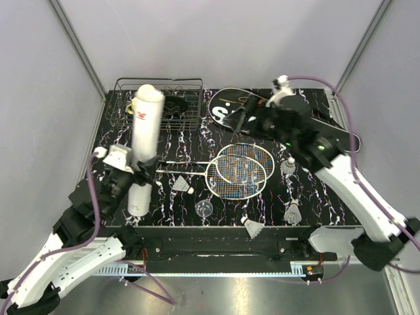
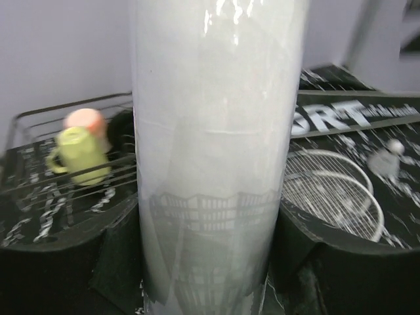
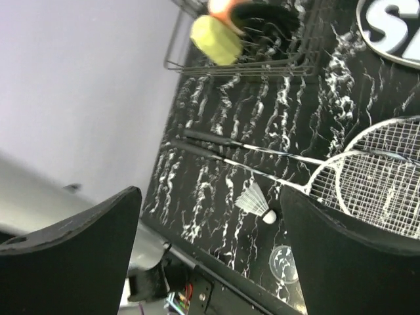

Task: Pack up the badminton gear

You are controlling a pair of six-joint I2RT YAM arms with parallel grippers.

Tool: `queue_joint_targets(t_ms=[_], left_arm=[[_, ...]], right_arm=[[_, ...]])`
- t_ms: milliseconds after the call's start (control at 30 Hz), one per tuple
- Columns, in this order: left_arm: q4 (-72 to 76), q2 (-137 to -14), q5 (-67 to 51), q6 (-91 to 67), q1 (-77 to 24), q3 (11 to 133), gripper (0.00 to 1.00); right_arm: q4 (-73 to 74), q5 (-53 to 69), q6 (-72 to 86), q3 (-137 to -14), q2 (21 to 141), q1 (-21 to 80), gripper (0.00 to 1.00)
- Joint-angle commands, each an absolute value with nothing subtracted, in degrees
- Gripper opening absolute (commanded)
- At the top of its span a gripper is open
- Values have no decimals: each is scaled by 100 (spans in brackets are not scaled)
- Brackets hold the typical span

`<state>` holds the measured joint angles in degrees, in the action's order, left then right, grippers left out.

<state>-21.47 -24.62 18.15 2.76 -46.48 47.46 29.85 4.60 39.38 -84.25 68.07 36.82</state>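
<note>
Left edge: left gripper clamped low on the long white tube; far-left corner: wire basket with cups; centre: two rackets, heads overlapping; centre to near-right: four shuttlecocks scattered; far-right corner: black bag, right gripper over it, fingers spread.

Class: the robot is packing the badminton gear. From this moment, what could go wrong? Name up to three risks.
1. The left gripper holds the tall tube low down; it could tip or slip.
2. One shuttlecock lies near the table's front edge; a passing arm could knock it off.
3. The rackets overlap, so lifting one may drag the other.
</note>
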Motion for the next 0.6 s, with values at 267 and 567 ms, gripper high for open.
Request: queue_joint_targets(t_ms=[267, 567], left_arm=[[-2153, -1750, 4158, 35, -4632, 5669, 24], [-2522, -1486, 4025, 18, -4632, 5739, 24]], right_arm=[[6712, -2804, 6205, -12356, 12262, 5739, 100], [7929, -2970, 6319, -14794, 14405, 6345, 85]])
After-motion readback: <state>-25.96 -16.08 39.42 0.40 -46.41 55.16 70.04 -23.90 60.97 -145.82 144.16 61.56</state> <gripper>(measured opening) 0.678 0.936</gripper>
